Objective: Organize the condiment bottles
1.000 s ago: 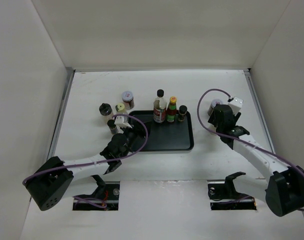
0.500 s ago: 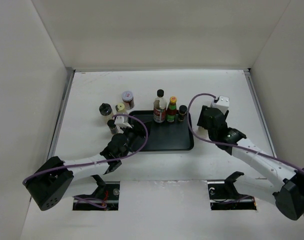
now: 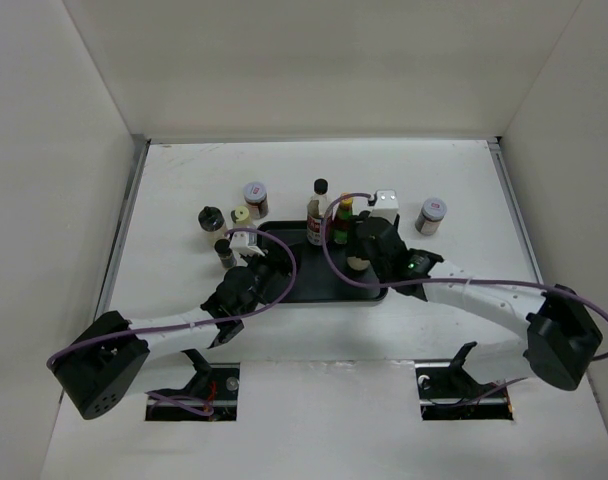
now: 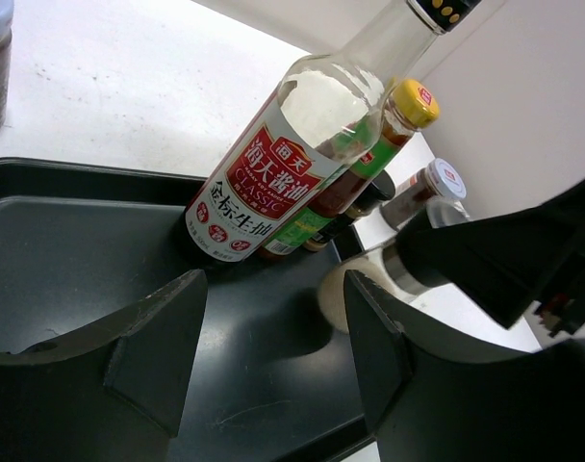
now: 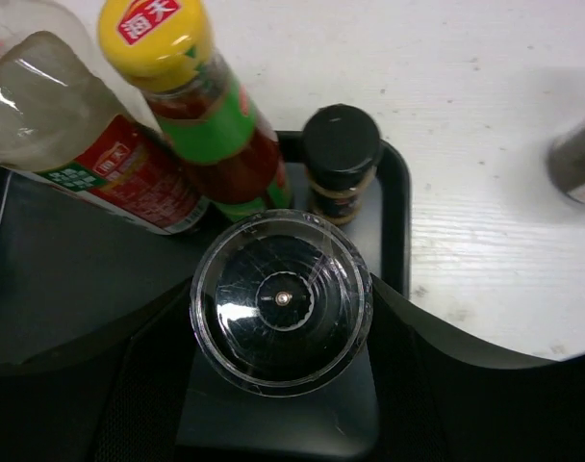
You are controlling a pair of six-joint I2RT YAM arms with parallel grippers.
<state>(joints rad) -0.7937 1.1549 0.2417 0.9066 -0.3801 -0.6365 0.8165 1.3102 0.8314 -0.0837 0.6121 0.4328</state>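
My right gripper (image 3: 364, 250) is shut on a pale-filled grinder jar with a clear cap (image 5: 281, 300) and holds it upright over the right part of the black tray (image 3: 314, 285). The same jar shows in the left wrist view (image 4: 360, 294). Behind it on the tray stand the tall black-capped sauce bottle (image 3: 319, 212), the yellow-capped green-necked bottle (image 3: 344, 215) and a short black-lidded jar (image 5: 341, 149). My left gripper (image 3: 261, 262) is open and empty over the tray's left end. Several small jars stand left of the tray, the nearest being a dark one (image 3: 224, 250).
A silver-lidded jar (image 3: 431, 215) stands alone on the table right of the tray. Left of the tray are a red-labelled jar (image 3: 255, 198), a small pale-lidded jar (image 3: 241, 214) and a black-lidded jar (image 3: 211, 217). White walls close in the table's sides and back.
My right gripper has swung left from beside the silver-lidded jar to over the tray, carrying the clear-capped jar. The left arm has not moved.
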